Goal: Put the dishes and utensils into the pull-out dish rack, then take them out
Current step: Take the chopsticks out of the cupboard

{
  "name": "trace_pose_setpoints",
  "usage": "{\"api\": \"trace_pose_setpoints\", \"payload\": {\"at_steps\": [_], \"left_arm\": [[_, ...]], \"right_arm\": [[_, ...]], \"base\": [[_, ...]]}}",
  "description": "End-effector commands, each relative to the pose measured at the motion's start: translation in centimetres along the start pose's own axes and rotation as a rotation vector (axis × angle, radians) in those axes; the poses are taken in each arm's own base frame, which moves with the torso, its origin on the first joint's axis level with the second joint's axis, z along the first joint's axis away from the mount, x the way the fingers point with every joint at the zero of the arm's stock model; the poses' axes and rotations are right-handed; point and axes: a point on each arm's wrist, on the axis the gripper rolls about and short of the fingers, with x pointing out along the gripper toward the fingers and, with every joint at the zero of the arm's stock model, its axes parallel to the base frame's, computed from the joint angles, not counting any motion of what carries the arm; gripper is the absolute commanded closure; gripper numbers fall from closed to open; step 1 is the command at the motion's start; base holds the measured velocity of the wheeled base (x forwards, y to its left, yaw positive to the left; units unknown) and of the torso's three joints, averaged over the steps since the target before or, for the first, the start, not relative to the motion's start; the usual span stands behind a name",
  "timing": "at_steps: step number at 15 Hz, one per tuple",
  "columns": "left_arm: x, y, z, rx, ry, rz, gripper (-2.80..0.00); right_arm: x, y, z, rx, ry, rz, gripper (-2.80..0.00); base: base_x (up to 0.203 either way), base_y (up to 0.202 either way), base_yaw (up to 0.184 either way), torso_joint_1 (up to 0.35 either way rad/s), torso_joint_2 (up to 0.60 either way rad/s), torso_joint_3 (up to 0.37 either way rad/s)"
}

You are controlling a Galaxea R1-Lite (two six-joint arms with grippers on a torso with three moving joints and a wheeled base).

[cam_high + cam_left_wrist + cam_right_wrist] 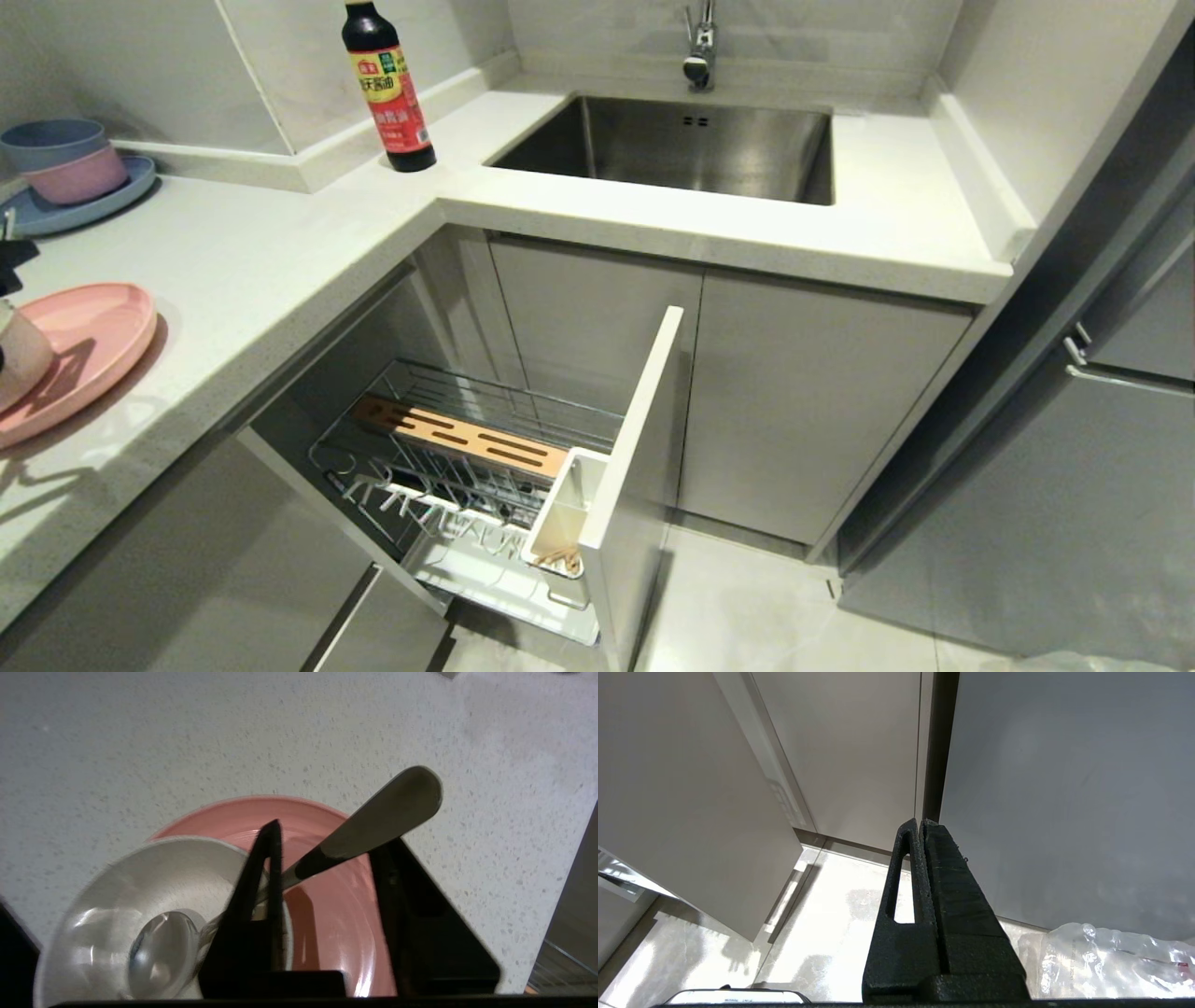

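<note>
One white speckled bench (280,252) is seen running around a corner, with one steel sink (691,149) set into it. One pull-out dish rack (467,467) stands drawn out below the bench, and it carries one slotted wooden strip (462,437) and one white utensil cup (558,523); a few pale wooden sticks, apparently the chopsticks (560,558), are glimpsed in the bottom of that cup. One pink plate (336,914) lies flat on the bench at the robot's left, and one small white bowl (117,896) is seen resting on it. One silver spoon (373,821) is leaned in the bowl, its head down inside and its long handle slanting up over the rim. One dark sauce bottle (387,84) stands upright near the sink corner. Two stacked bowls, one blue and one pink (65,159), are set on one blue plate at the far left.

Two claws are counted. The left claw (327,849) is held over the plate and bowl with its fingers released and parted; the spoon handle passes between them, touching one finger at most. The right claw (922,830) is seen low beside grey cabinet panels, above the floor, with its fingers pressed together on nothing.
</note>
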Motion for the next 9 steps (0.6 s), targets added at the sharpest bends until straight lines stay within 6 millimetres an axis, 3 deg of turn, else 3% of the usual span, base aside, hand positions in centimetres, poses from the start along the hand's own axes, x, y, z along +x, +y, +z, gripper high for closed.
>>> {"api": "trace_pose_setpoints", "payload": {"at_steps": [1,9], "left_arm": [[0.05,0.00,0.17,0.005,-0.010,0.000,-2.80],[-0.72,-0.39,0.78,0.012,-0.036,-0.009,-2.80]], "right_arm": [[0.00,0.00,0.00,0.000,0.000,0.002,0.00],[0.01,0.00,-0.02,0.000,0.001,0.002,0.00]], "base": [[0.000,0.000,0.000,0.000,0.00,0.000],[0.000,0.000,0.000,0.000,0.00,0.000]]}}
